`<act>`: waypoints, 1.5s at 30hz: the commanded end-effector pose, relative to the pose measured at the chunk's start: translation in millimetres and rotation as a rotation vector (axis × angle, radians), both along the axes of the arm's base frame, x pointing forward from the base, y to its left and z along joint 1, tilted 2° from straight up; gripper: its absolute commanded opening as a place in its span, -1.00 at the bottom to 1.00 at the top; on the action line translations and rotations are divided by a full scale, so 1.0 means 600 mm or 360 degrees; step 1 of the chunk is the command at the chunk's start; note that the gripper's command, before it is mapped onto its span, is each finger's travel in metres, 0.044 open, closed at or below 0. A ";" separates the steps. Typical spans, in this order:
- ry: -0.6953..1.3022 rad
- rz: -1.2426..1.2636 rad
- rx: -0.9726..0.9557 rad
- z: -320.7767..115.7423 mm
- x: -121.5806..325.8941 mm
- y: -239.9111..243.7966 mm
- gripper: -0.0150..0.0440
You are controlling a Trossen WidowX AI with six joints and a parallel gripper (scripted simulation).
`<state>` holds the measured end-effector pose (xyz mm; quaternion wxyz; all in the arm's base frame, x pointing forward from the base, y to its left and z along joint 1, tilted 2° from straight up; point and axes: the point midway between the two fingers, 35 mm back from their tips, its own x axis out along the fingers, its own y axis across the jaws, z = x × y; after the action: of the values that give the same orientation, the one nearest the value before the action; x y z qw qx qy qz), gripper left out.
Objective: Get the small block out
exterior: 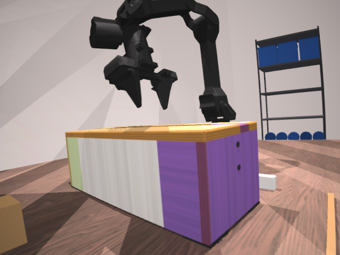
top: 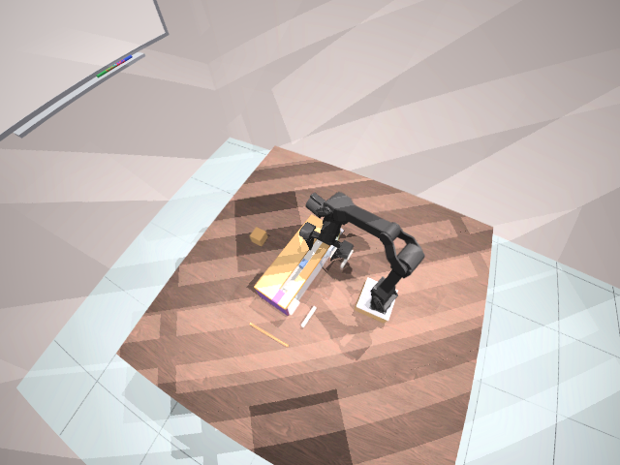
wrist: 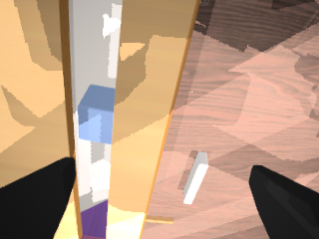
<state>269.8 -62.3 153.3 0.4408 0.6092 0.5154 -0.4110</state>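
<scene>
The small blue block (top: 303,263) (wrist: 96,119) sits inside the box (top: 280,264) (exterior: 118,167) (wrist: 142,100), seen through the long slot in its yellow-orange top. The box stands upright, with a purple end (top: 272,300) (exterior: 233,181) (wrist: 94,221) and a pale green section (exterior: 74,161) toward the other end. In the wrist view the block lies between the slot's edges, some way from the purple part. My gripper (top: 323,250) (exterior: 151,107) (wrist: 164,170) is open and empty, pointing down above the box top without touching it. The shelf and its two ends are not clearly visible.
A white bar (top: 308,317) (exterior: 267,181) (wrist: 195,178) and a thin orange stick (top: 268,334) (exterior: 330,222) (wrist: 159,219) lie near the purple end. Another white piece (top: 346,259) lies beside the clear front. A tan cube (top: 258,235) (exterior: 10,224) stands behind the box.
</scene>
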 end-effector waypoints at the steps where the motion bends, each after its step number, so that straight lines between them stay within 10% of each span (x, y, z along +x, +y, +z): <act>1: 0.0097 -0.0147 0.0073 -0.017 -0.009 0.000 0.86; 45: 0.0096 -0.0147 0.0073 -0.117 0.002 -0.005 0.86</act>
<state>270.8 -66.1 89.7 0.3945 0.6288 0.5078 -0.4372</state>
